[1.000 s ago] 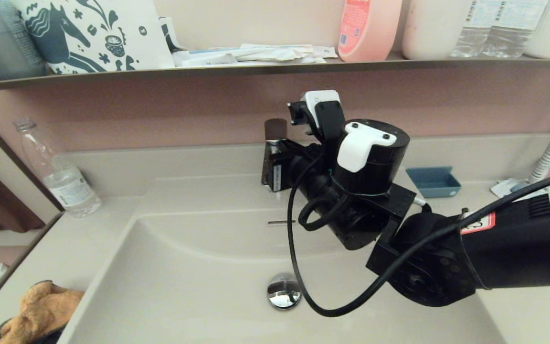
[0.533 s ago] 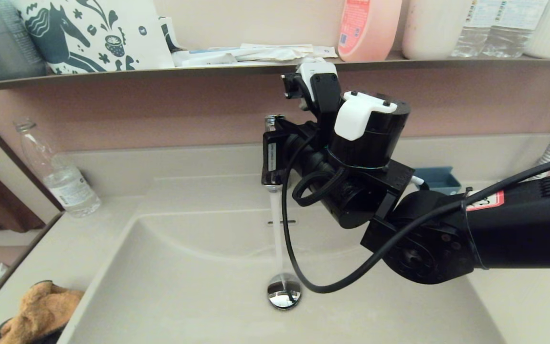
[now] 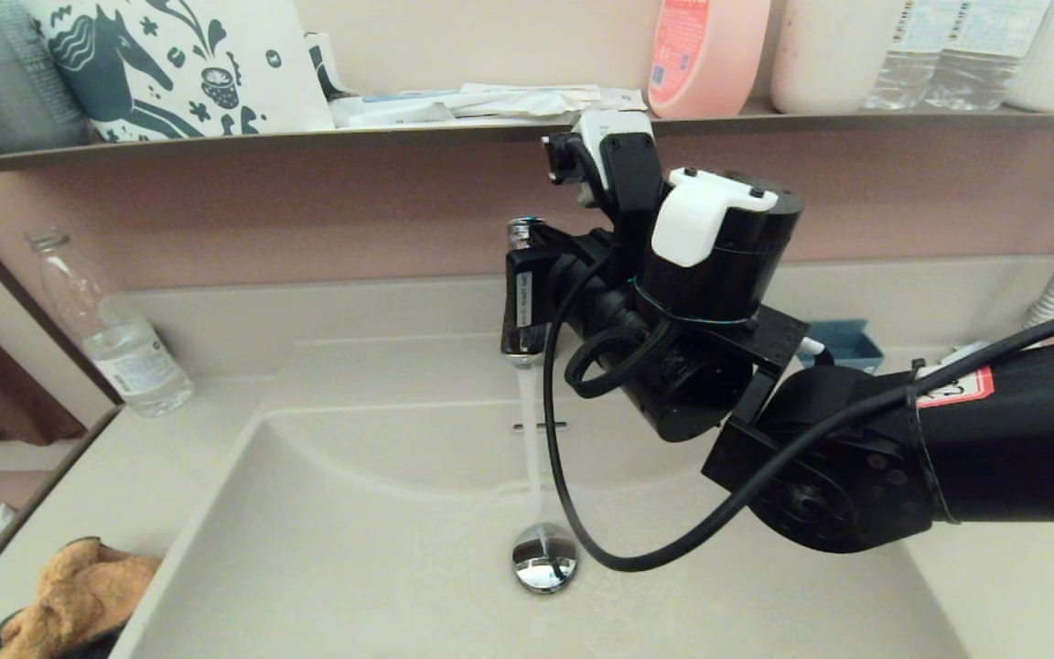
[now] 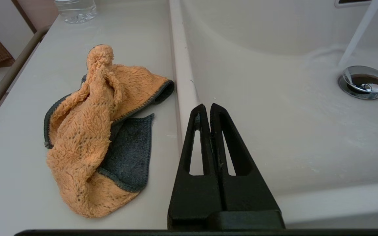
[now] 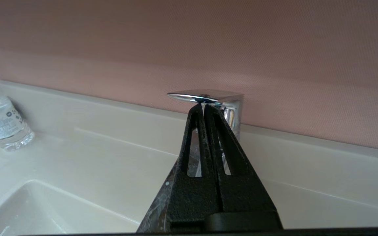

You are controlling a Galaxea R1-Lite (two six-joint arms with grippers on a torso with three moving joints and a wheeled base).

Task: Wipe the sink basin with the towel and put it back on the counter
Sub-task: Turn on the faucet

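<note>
Orange towel [image 4: 94,137] is seen crumpled on the table [image 4: 18,183], just beside the left end effector [image 4: 207,109], which is pressed closed, empty, and nearer. Right end effector [image 5: 203,108], closed, touches the tap lever [image 5: 205,96]; water runs into the sink basin [image 3: 353,567].

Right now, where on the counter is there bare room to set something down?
Bare counter lies between the towel and the water bottle. Crowded: the back right corner, with the blue tray behind the right arm. Water runs into the sink basin.
</note>
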